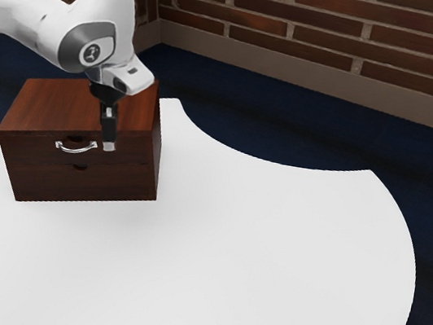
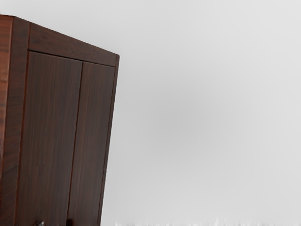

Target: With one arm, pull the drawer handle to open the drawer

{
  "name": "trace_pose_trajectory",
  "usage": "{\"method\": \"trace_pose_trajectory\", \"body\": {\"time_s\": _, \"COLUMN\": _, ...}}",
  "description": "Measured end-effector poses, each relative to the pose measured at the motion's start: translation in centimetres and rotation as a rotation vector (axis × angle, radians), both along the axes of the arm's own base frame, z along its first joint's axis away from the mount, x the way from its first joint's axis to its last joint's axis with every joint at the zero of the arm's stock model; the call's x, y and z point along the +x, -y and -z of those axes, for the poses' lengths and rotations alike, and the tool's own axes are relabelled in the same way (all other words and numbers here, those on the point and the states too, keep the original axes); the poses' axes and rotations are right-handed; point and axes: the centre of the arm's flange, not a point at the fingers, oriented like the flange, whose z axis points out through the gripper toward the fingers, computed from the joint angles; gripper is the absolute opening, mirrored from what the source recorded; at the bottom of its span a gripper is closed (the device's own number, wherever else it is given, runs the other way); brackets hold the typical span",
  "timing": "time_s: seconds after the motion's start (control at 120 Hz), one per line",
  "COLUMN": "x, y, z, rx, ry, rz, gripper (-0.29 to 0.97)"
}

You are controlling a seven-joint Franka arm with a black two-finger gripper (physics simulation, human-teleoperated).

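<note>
A dark wooden drawer box (image 1: 79, 145) stands on the white table (image 1: 252, 251) at the exterior view's left. Its upper drawer front carries a curved silver handle (image 1: 76, 146) and sits flush with the box. My gripper (image 1: 109, 144) hangs pointing down in front of the box's upper front edge, just to the exterior view's right of the handle and not touching it. In the wrist view the box's dark front panels (image 2: 61, 141) lie beside the hand, with bare table (image 2: 211, 117) on the other side.
A lower drawer front (image 1: 82, 178) sits beneath the handled one. The table's curved edge (image 1: 282, 163) runs behind and to the exterior view's right, over a dark blue floor (image 1: 306, 119). A brick wall (image 1: 329, 24) stands behind.
</note>
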Motion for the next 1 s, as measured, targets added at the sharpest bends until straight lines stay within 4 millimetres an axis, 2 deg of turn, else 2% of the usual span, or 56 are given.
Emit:
{"method": "trace_pose_trajectory", "body": {"time_s": 0.167, "x": -2.3, "y": -1.8, "z": 2.1, "rx": -0.014, "ry": 0.048, "rz": 0.051, "gripper": 0.68}}
{"method": "trace_pose_trajectory", "body": {"time_s": 0.242, "x": -3.2, "y": -2.6, "z": 2.4, "rx": -0.03, "ry": 0.077, "rz": 0.061, "gripper": 0.68}}
{"method": "trace_pose_trajectory", "body": {"time_s": 0.517, "x": -3.9, "y": -5.9, "z": 3.0, "rx": -0.039, "ry": 0.129, "rz": 0.098, "gripper": 0.68}}
{"method": "trace_pose_trajectory", "body": {"time_s": 0.833, "x": -6.1, "y": -7.2, "z": 5.7, "rx": -0.036, "ry": 0.136, "rz": 0.147, "gripper": 0.68}}
{"method": "trace_pose_trajectory", "body": {"time_s": 1.0, "x": -6.9, "y": -7.3, "z": 6.1, "rx": -0.027, "ry": 0.167, "rz": 0.173, "gripper": 0.68}}
